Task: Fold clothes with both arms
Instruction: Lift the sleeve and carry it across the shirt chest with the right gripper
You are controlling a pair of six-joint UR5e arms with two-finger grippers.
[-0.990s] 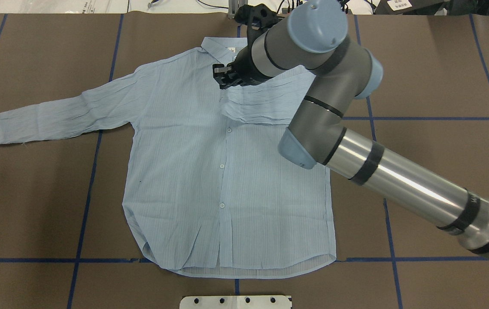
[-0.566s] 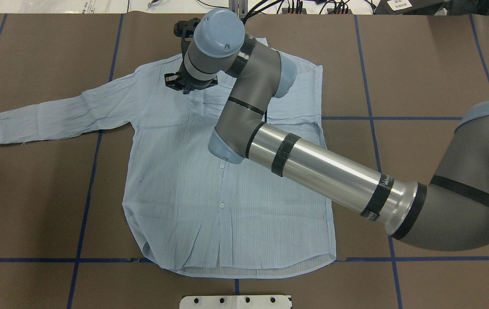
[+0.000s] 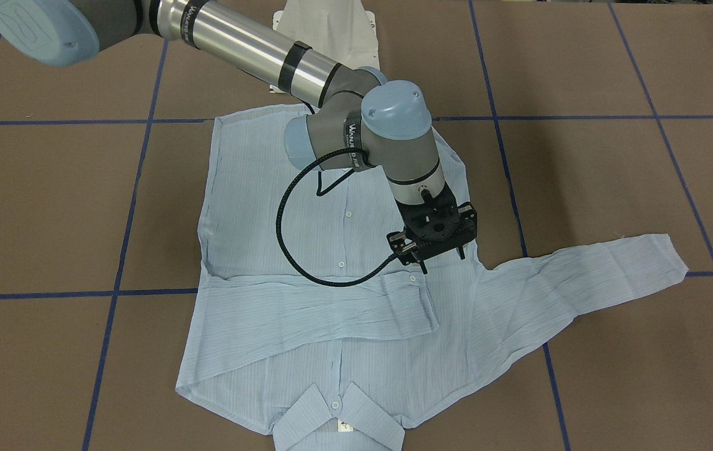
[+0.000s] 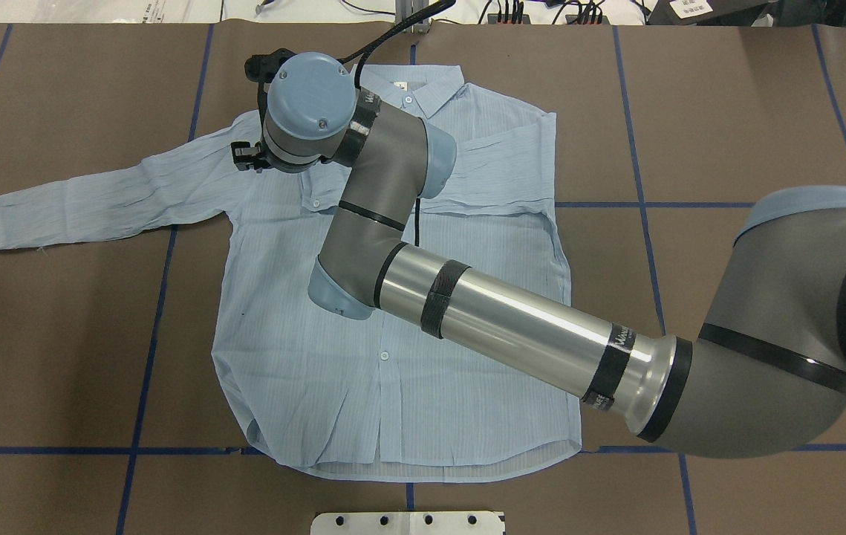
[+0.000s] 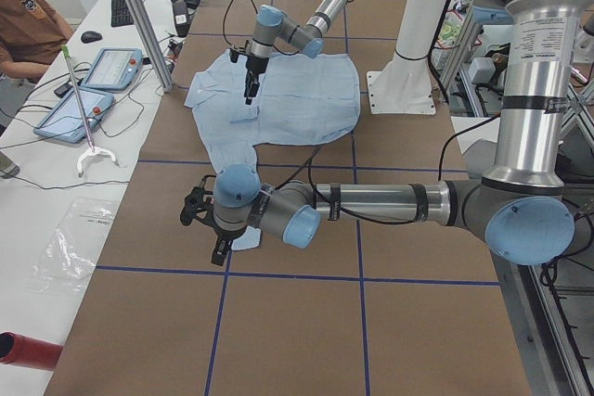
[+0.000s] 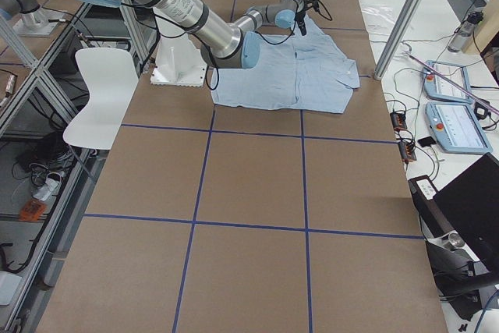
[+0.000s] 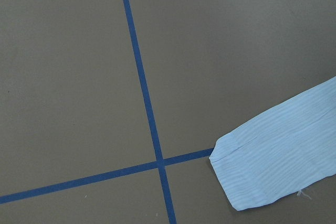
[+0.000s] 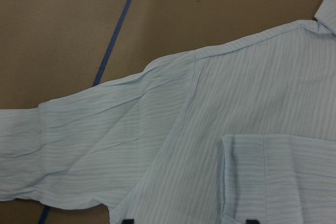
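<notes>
Shirt: the light-blue shirt [image 4: 304,357] lies flat on the brown desk [image 4: 764,111], buttoned front up, with its collar [image 3: 337,416] on the side away from the robot.
Folded sleeve: one sleeve [image 3: 306,307] is laid across the chest, and its cuff [image 8: 273,171] ends near the opposite shoulder.
Outstretched sleeve: the other sleeve [image 4: 96,200] runs out flat towards the robot's left. Its end lies just beside a crossing of blue tape lines [image 7: 139,72].
Right arm: the right arm [image 4: 512,334] reaches across the shirt's body.
Right end effector: the right end effector [image 3: 442,262] points down well above the cloth beside the folded cuff, its fingers spread apart and gripping nothing.
Left arm: the left arm [image 5: 390,203] stretches high above the desk.
Left end effector: the left end effector [image 5: 219,252] hangs near the outstretched sleeve's end. Its fingers are wide open.
</notes>
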